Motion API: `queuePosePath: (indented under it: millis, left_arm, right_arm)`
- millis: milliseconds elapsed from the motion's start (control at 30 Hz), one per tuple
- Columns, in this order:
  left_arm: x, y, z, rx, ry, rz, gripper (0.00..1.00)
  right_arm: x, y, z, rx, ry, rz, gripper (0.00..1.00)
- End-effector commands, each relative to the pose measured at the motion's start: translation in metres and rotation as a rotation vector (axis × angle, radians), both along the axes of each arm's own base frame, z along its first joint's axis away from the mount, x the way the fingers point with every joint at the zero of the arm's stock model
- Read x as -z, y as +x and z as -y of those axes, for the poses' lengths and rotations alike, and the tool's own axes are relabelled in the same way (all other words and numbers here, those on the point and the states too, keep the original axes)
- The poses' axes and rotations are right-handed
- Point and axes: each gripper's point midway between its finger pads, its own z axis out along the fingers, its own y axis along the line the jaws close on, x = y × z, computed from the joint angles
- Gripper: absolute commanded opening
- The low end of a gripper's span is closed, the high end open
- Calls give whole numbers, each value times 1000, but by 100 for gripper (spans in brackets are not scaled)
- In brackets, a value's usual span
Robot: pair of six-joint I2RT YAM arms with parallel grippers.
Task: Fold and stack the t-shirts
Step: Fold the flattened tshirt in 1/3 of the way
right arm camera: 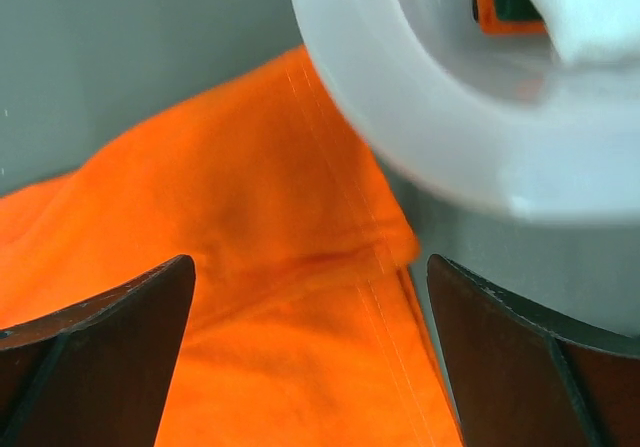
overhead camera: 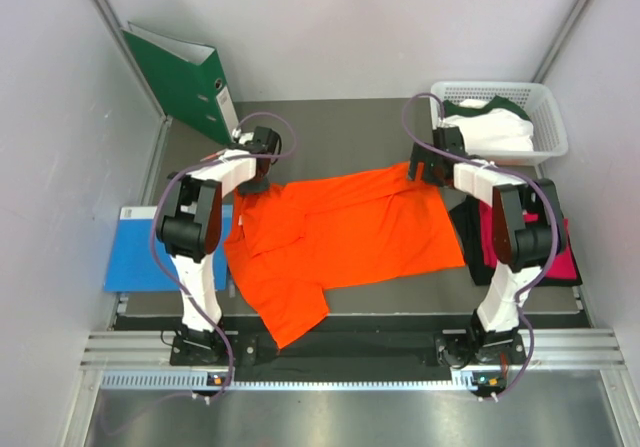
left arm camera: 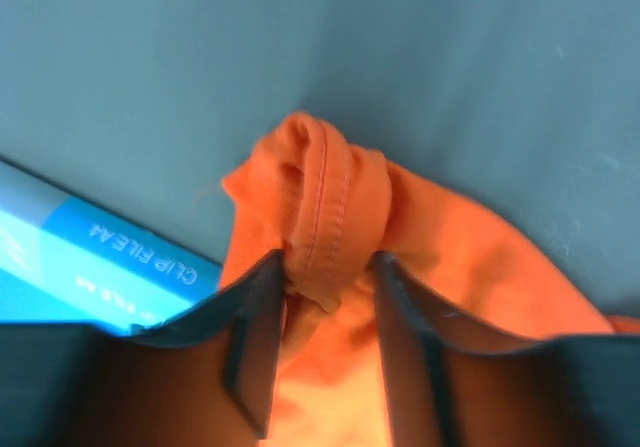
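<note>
Left tool (left arm camera: pixel 328 262) is placed astride the bunched hem of the orange t-shirt (overhead camera: pixel 350 232), grip not determinable; right tool (right arm camera: pixel 310 262) is held wide over the opposite corner, judged for flattening.

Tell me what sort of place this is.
Most likely a robot test cell in a lab, not a home: plain grey walls box in a table, two arms stand bolted to a metal rail, and an orange t-shirt and a white basket serve as props.

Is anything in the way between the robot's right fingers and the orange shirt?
No, nothing visible. The right gripper holds its open fingers just over the orange t-shirt at its far corner, with only bare cloth between them.
</note>
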Motion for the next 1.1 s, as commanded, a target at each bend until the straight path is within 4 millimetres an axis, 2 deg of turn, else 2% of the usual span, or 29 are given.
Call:
queuePosePath:
  millis: [0, 33, 67, 133, 167, 233, 267, 300, 333, 367, 433, 500, 533, 567, 700, 733, 800, 833, 867, 900, 933, 967, 1000, 1033, 1067]
  left_arm:
    - [-2, 17, -23, -74, 38, 18, 27]
    - [6, 17, -27, -86, 47, -10, 9]
    - [0, 24, -30, -104, 45, 1, 1]
    - [5, 27, -38, -133, 46, -21, 0]
    - [0, 34, -38, -137, 45, 1, 0]
    - [1, 40, -39, -131, 50, 5, 0]
    - [-5, 48, -38, -130, 47, 26, 0]
    - [-7, 52, -38, -121, 51, 31, 0]
    - [-5, 55, -37, -117, 50, 29, 0]
    - [-13, 64, -36, -117, 45, 50, 0]
    - [-14, 73, -32, -94, 33, 60, 0]
    - [-24, 88, -27, -79, 18, 97, 0]
    - [-19, 92, -26, -71, 15, 88, 0]
    - [-28, 103, -23, -63, 5, 116, 0]
    - [-36, 120, -15, -15, -14, 148, 1]
    - [-38, 120, -14, -10, -20, 156, 1]
    - [-45, 127, -11, 17, -33, 208, 5]
    - [-48, 121, -11, 22, -33, 207, 12]
    - [-48, 117, -12, 14, -34, 206, 15]
    - [-55, 113, -13, 12, -38, 213, 21]
    - [-47, 102, -14, 7, -38, 182, 42]
    - [-47, 97, -14, -4, -44, 181, 60]
    - [-59, 91, -17, -19, -46, 201, 73]
    - [-53, 77, -21, -40, -33, 177, 85]
    - [-59, 70, -25, -70, -13, 192, 98]
  right_arm:
    - [-3, 28, -12, -19, 12, 30, 96]
    - [3, 32, -13, -17, 12, 14, 93]
    - [7, 33, -14, -20, 16, 5, 81]
    - [14, 38, -17, -19, 26, -2, 56]
    - [14, 40, -18, -19, 28, -3, 30]
    - [18, 42, -18, -11, 27, -14, 15]
    - [18, 42, -15, 0, 15, -18, 9]
    - [16, 43, -14, 5, 11, -19, 8]
    - [14, 43, -12, 15, 6, -19, 7]
    - [13, 43, -9, 29, -3, -15, 7]
    - [5, 44, -6, 41, -12, 3, 7]
    - [1, 45, -5, 48, -19, 14, 6]
    - [-2, 47, -4, 50, -18, 23, 7]
    - [-3, 48, -5, 49, -20, 25, 7]
    - [-5, 48, -6, 42, -19, 28, 12]
    - [-8, 44, -5, 46, -16, 38, 24]
    - [-14, 41, -4, 49, -9, 59, 39]
    - [-22, 35, -3, 51, -5, 81, 50]
    - [-26, 32, -2, 54, -6, 90, 68]
    - [-29, 29, 0, 60, -7, 98, 76]
    - [-38, 22, 3, 66, -10, 113, 88]
    - [-42, 18, 6, 77, -18, 119, 94]
    - [-47, 14, 9, 85, -22, 127, 100]
    - [-56, 7, 11, 90, -22, 145, 100]
    - [-60, 3, 13, 91, -26, 154, 100]
